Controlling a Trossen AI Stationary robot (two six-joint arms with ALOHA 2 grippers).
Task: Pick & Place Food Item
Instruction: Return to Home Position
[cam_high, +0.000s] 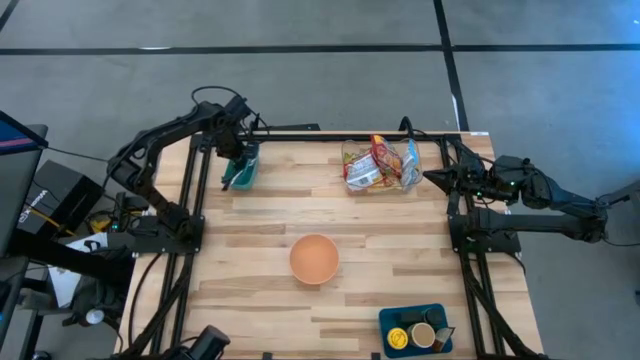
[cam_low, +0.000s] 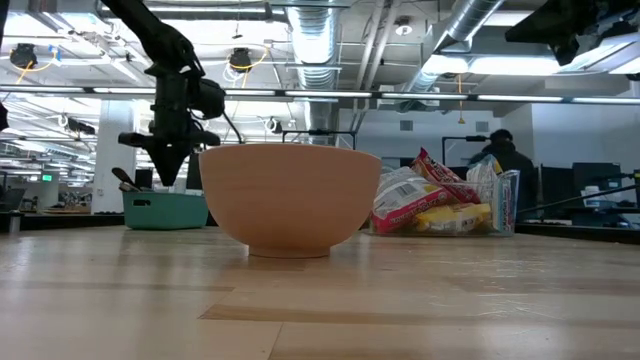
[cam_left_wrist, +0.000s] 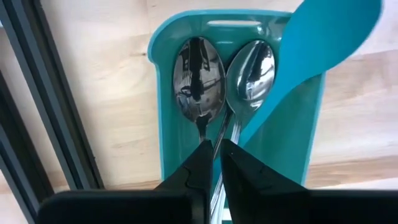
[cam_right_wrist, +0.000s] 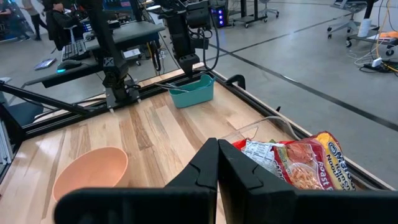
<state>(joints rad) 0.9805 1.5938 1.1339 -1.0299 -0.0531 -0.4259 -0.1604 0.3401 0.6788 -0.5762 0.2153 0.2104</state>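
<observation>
Left claw (cam_left_wrist: 213, 154) empty above spoon handle (cam_left_wrist: 216, 140) — inside teal bin (cam_left_wrist: 166, 93), spoons below

Glossy metal spoons (cam_left_wrist: 199, 81) (teal plastic tray (cam_left_wrist: 171, 134))

One peach bowl (cam_high: 314, 259) sits mid-table; two metal spoons (cam_left_wrist: 199, 87) and one teal spatula (cam_left_wrist: 311, 50) share one teal bin (cam_high: 241, 168) at ten o'clock.

Two dark jointed arms (black cables, tapered fingers (cam_left_wrist: 199, 168))
</observation>
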